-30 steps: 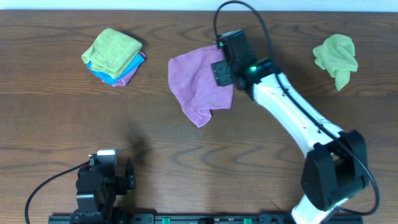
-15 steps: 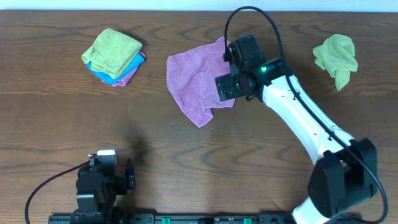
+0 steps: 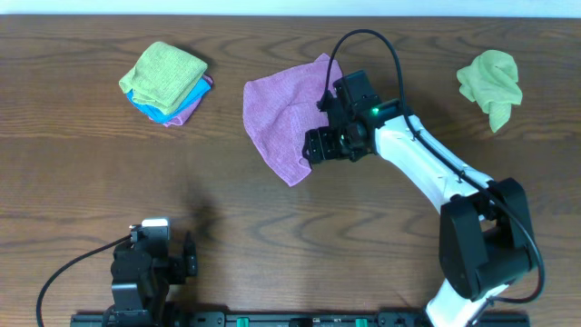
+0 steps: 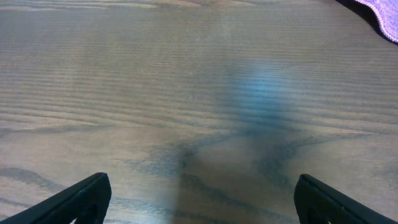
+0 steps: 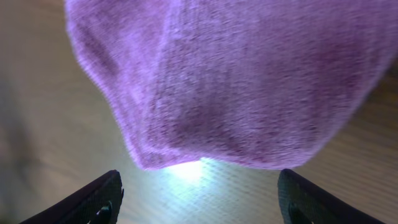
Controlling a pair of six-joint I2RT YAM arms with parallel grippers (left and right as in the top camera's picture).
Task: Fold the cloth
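Note:
The purple cloth (image 3: 281,113) lies crumpled and partly spread at the table's far middle, its lower tip pointing toward me. My right gripper (image 3: 310,145) hovers at the cloth's lower right edge, open, with nothing between its fingers. In the right wrist view the cloth (image 5: 236,81) fills the upper frame, just ahead of the open right gripper (image 5: 199,199), with bare wood between the fingers. My left gripper (image 4: 202,199) is open over bare table near the front left. Only a corner of the cloth (image 4: 382,15) shows at the top right of that view.
A folded stack of green, blue and pink cloths (image 3: 165,82) sits at the far left. A crumpled light green cloth (image 3: 491,84) lies at the far right. The left arm's base (image 3: 141,272) stands at the front edge. A black cable (image 3: 363,41) arcs above the right wrist.
My right gripper has left the cloth's upper right corner, which now lies uncovered, and has swung down and left to the cloth's lower right edge. The left arm has not moved.

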